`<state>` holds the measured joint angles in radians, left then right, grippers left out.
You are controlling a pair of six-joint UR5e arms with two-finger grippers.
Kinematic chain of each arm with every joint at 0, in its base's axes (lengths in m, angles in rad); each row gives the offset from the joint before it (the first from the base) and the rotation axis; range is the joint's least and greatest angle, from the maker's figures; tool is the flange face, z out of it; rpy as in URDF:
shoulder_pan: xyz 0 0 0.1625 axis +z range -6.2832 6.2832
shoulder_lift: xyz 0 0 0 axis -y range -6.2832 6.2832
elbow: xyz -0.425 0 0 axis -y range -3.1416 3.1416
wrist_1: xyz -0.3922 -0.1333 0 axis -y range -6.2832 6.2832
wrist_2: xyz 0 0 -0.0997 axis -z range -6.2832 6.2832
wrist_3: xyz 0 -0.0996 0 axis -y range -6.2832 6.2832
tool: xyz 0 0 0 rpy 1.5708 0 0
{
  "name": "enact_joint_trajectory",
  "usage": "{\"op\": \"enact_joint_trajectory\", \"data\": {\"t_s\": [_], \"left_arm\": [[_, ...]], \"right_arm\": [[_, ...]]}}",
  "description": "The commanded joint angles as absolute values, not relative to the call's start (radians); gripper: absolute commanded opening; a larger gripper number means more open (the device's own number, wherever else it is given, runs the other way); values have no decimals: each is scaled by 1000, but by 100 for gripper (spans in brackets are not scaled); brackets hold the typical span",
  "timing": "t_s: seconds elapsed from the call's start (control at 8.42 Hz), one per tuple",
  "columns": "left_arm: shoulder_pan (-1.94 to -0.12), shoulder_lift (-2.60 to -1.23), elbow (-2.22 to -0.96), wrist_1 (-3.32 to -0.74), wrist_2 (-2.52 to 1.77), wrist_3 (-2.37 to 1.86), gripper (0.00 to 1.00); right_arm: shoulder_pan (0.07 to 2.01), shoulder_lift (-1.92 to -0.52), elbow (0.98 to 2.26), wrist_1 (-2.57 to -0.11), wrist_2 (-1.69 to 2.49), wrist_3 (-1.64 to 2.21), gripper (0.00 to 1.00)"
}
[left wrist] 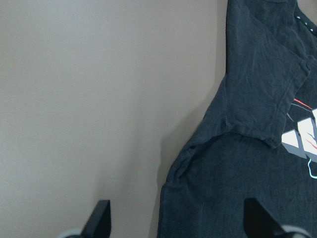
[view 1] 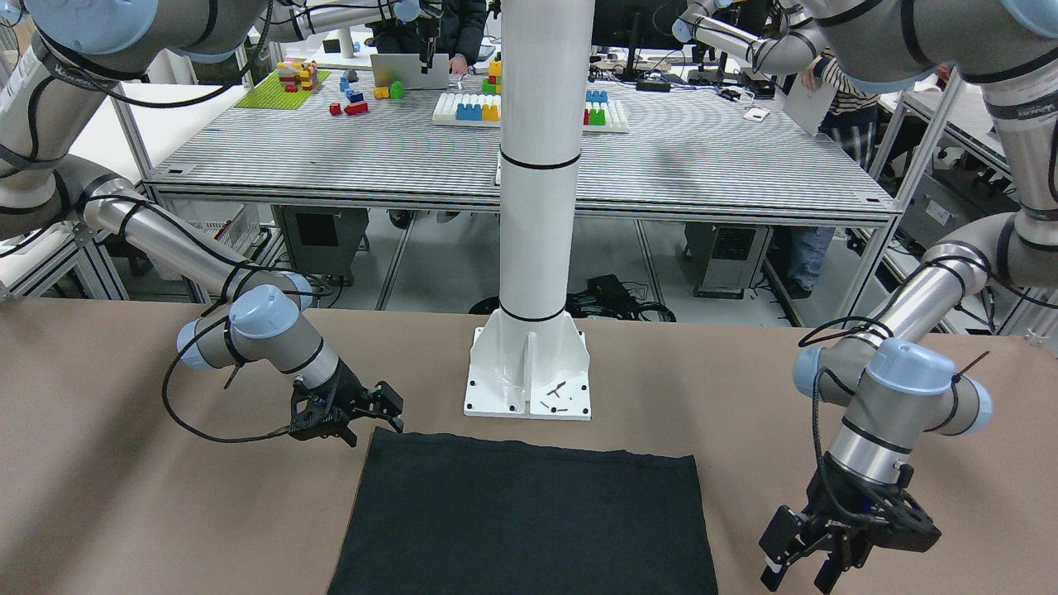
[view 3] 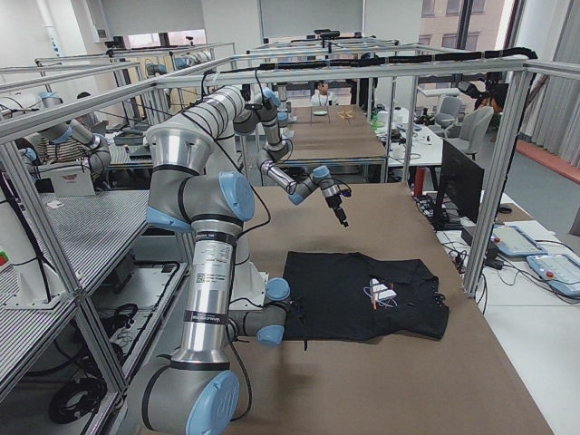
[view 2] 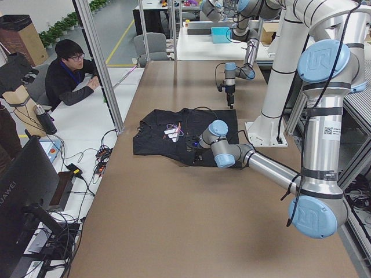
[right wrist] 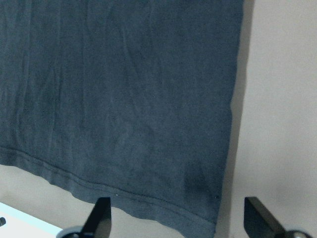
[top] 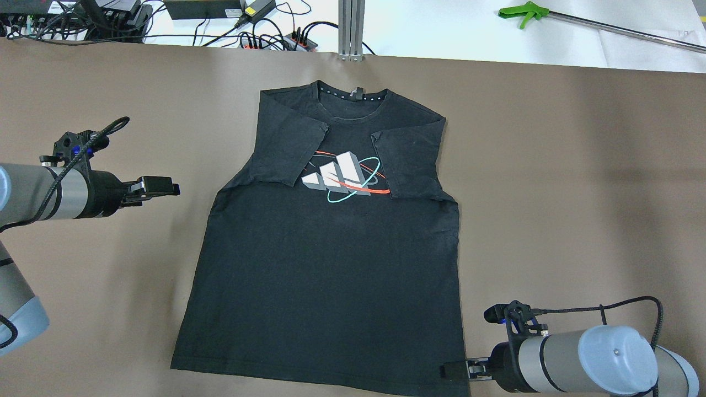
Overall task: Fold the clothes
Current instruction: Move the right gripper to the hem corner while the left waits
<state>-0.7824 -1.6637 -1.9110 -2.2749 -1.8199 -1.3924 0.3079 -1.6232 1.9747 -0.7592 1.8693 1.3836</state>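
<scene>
Black T-shirt (top: 331,264): lies flat, front up, in the middle of the table, collar on the far side from the robot and hem on the near side.
Sleeves: both are folded inward over the chest.
Print (top: 342,176): white slanted bars ringed by a red and a teal ellipse; the folded sleeves cover its outer edges.
Brown table cover (top: 579,193): matte; it shows bare on both sides of the shirt.
Left gripper (top: 165,187): over bare table beside the shirt's left edge, at about sleeve height, clear of the cloth. Its fingers (left wrist: 101,220) stand spread wide in the wrist view and hold nothing.
Right gripper (top: 452,370): low at the hem's right corner. Its fingers (right wrist: 257,215) are spread apart with the corner lying between them, and nothing is pinched. Whether it touches the cloth I cannot tell.
White pillar (view 1: 537,165): its base plate (view 1: 529,372) stands just beyond the hem, with a strip of table between them.
</scene>
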Motion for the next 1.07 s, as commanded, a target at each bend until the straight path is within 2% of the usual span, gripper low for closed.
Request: {"op": "enact_joint_trajectory", "data": {"t_s": [0.0, 0.24, 0.48, 0.59, 0.71, 0.95], "left_arm": [[-782, -1664, -1910, -2275, -1819, -1390, 94], [-782, -1664, -1905, -2275, -1819, -1387, 94], [-782, -1666, -1905, -2273, -1819, -1387, 94], [-782, -1664, -1905, -2275, -1819, -1387, 94], [-782, -1664, -1905, -2275, -1819, -1387, 94], [-784, -1664, -1905, -2275, -1819, -1387, 94]], "right_arm": [[278, -1623, 1947, -761, 1839, 1384, 94], [256, -1617, 1931, -756, 1812, 1385, 91], [255, -1618, 1927, -758, 1812, 1385, 58], [255, -1617, 1927, -756, 1812, 1387, 32], [253, -1618, 1928, -756, 1784, 1394, 1], [226, -1615, 1942, -756, 1750, 1436, 0]]}}
